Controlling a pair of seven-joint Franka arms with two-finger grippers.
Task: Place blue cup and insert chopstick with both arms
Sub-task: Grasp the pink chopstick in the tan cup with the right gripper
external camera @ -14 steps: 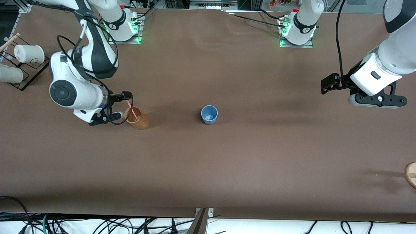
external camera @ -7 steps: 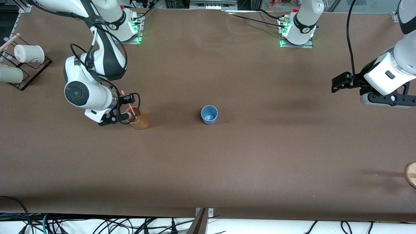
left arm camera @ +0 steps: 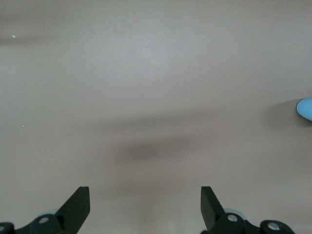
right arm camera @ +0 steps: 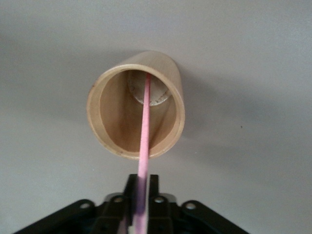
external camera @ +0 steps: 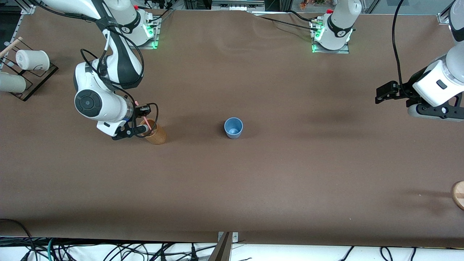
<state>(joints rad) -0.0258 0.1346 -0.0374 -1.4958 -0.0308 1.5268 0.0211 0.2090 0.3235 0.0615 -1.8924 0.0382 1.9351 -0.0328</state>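
The blue cup (external camera: 233, 127) stands upright in the middle of the table, open end up; its edge (left arm camera: 306, 108) just shows in the left wrist view. The pink chopstick (external camera: 143, 118) leans inside a tan wooden cup (external camera: 156, 135) toward the right arm's end of the table. My right gripper (external camera: 142, 118) is above that cup's rim, shut on the chopstick's upper part. In the right wrist view the chopstick (right arm camera: 145, 122) runs from the wooden cup's (right arm camera: 109, 131) bottom up between the right gripper's (right arm camera: 141, 190) fingers. My left gripper (external camera: 434, 110) hangs open over bare table at the left arm's end, with nothing between its fingertips (left arm camera: 80, 197).
A black wire rack (external camera: 27, 85) with white cups (external camera: 32, 59) sits at the right arm's end, close to the bases' side. A round wooden piece (external camera: 458, 195) lies at the table edge at the left arm's end, nearer the front camera.
My right gripper has moved over the wooden cup and shut on the chopstick. The left arm has drawn away from the blue cup toward its own end of the table.
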